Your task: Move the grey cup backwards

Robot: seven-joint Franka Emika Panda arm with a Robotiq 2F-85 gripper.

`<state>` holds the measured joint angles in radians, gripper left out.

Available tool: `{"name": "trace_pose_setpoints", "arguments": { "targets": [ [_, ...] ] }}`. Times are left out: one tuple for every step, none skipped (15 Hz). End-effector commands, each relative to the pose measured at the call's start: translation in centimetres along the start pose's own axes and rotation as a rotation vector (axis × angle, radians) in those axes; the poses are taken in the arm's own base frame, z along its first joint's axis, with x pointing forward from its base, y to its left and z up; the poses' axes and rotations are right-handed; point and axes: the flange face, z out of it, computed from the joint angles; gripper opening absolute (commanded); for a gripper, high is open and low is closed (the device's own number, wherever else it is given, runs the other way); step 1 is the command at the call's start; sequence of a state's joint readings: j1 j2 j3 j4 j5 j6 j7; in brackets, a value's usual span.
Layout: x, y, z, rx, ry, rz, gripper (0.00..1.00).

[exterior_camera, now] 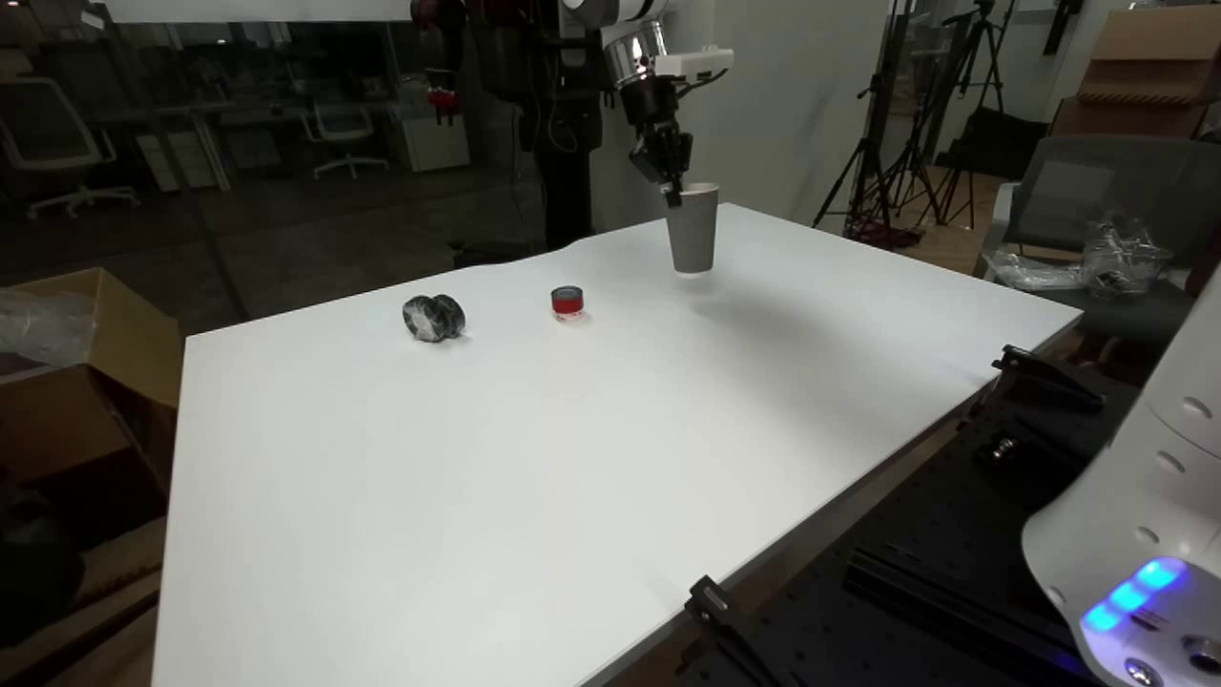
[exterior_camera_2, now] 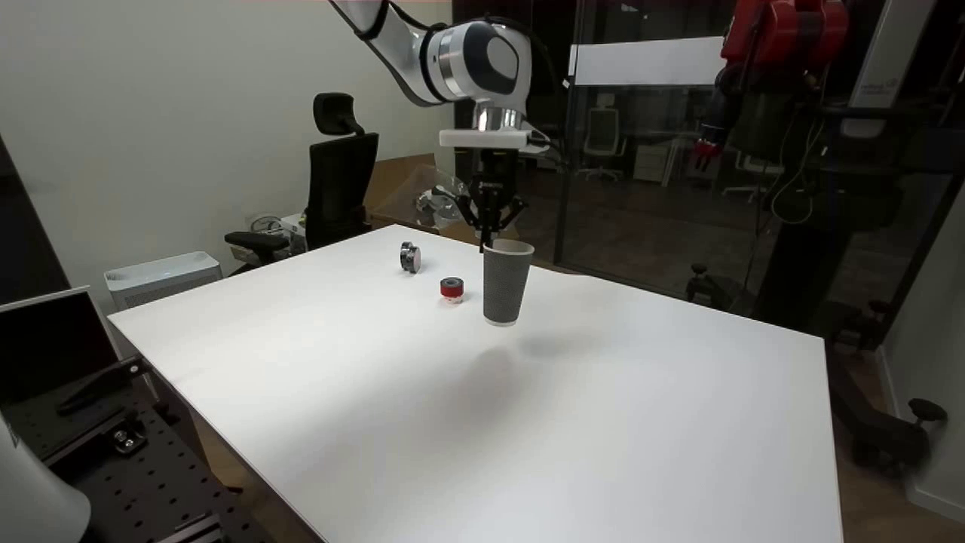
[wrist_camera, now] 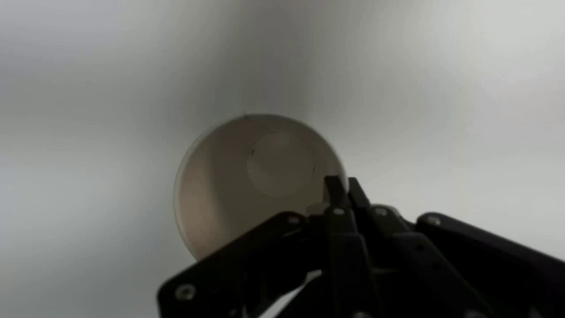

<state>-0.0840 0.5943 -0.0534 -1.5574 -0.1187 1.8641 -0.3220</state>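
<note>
Mid-frame in an exterior view, pinches grey cup (exterior_camera_2: 506, 286) with tool (exterior_camera_2: 488, 240), above tabletop (exterior_camera_2: 648, 445); seemingly yet to set down.

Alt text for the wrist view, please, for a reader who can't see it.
Seen from above, the black gripper at lower right pinches the rim of the grey cup, one finger inside and one outside. The view looks down into the cup. Around it, the pale table is blurred, with soft shadows.

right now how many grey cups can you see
1: the grey cup, held by the gripper above the white table. Others may be hidden from these views.
</note>
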Motion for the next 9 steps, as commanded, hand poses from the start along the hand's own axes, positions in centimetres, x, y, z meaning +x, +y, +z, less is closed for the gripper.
{"name": "trace_pose_setpoints", "arguments": {
  "targets": [
    [2.6, -0.5, 0.1, -0.057, 0.018, -0.001, 0.01],
    [3.1, -0.6, 0.2, -0.076, 0.034, -0.007, 0.01],
    [3.5, -0.6, 0.4, -0.092, 0.056, -0.012, 0.01],
    [3.8, -0.6, 0.5, -0.106, 0.073, -0.017, 0.01],
    [4.1, -0.6, 0.6, -0.116, 0.092, -0.022, 0.01],
    [4.2, -0.5, 0.7, -0.12, 0.11, -0.025, 0.01],
    [4.4, -0.4, 0.8, -0.119, 0.125, -0.023, 0.01],
    [4.5, -0.3, 0.8, -0.111, 0.139, -0.022, 0.01],
    [4.5, -0.1, 0.8, -0.1, 0.15, -0.018, 0.01]
  ]
}}
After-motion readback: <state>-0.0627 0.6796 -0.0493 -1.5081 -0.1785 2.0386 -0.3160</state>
